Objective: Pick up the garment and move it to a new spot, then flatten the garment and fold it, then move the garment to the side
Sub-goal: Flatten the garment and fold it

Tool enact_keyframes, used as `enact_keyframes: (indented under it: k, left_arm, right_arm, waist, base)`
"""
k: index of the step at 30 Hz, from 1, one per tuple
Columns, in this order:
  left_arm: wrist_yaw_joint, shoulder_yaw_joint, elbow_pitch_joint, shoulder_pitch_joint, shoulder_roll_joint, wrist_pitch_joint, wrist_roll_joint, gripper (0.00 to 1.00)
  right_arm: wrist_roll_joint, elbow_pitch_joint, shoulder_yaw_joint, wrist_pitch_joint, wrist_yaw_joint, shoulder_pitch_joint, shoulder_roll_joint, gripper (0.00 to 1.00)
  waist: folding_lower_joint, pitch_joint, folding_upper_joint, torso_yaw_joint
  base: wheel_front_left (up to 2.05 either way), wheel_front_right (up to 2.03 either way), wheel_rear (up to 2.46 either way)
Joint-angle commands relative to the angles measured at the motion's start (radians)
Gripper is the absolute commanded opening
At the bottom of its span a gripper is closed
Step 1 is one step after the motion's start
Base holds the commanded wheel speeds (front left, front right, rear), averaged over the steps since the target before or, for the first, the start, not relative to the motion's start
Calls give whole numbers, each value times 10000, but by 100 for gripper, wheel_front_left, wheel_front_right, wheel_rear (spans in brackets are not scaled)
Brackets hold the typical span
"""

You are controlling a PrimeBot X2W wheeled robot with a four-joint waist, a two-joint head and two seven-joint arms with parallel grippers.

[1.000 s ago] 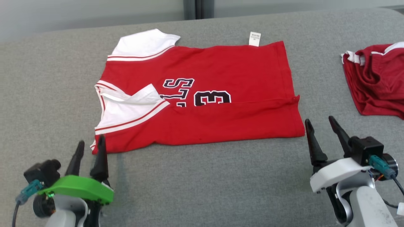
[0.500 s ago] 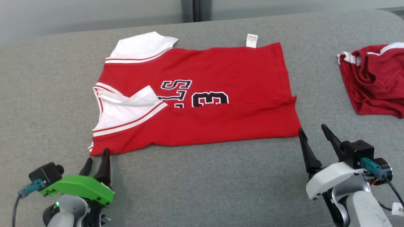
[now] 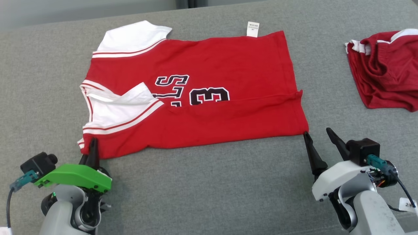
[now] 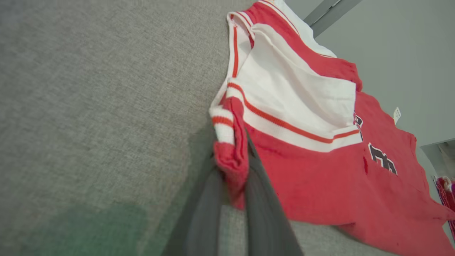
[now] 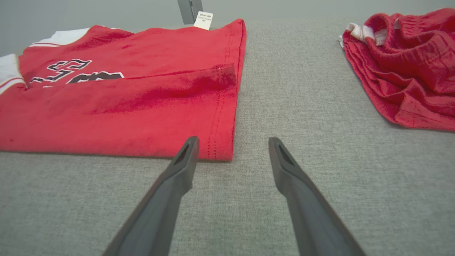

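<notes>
The grey woven fabric surface [image 3: 209,182] carries everything. The red short-sleeved jersey with white sleeves and black lettering [image 3: 228,120] lies flat across its middle, collar end to the left and hem to the right. Its near long side appears folded over the body, covering part of the lettering, so the fold looks partly done. The crumpled dark red shorts with white trim [image 3: 385,78] sit well apart at the far right, probably set aside out of the working area. A small white care label [image 3: 252,29] sticks out from the jersey's far edge.

The two arms stand at the jersey's two near corners, likely so that the near edge can be lifted evenly for the next fold. The left gripper [image 4: 234,170] is nearly closed, its fingers pinching a bunched bit of the near left corner by the striped sleeve cuff. The right gripper [image 5: 233,139] is spread wide and holds nothing, its left fingertip just at the near right hem corner.
</notes>
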Motion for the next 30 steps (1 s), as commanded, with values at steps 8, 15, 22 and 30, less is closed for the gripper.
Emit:
enact_keyframes:
  k: [8,15,22,30]
  left_arm:
    - [-307,-232,-271,-386,-24,-785,49,0]
    - [-378,-521,-585,-223,-24,-1069,43,0]
    - [-429,-765,-1172,107,106,-1366,-11,0]
    - [-245,-985,-2707,1194,257,-1106,-126,0]
  right_arm:
    - [466,1548,74,13,-13,-1011,-33,100]
    - [521,2564,306,289,-13,-1467,-33,13]
    - [938,2557,160,-28,-13,-1795,-38,0]
    - [789,1006,-537,602,-13,-1030,-39,0]
  waist:
    - [0,111,-1,335]
    - [0,67,-1,530]
    - [0,-201,-1,522]
    - [0,-672,-1,590]
  base:
    - [0,0,0]
    - [0,0,0]
    - [0,0,0]
    - [0,0,0]
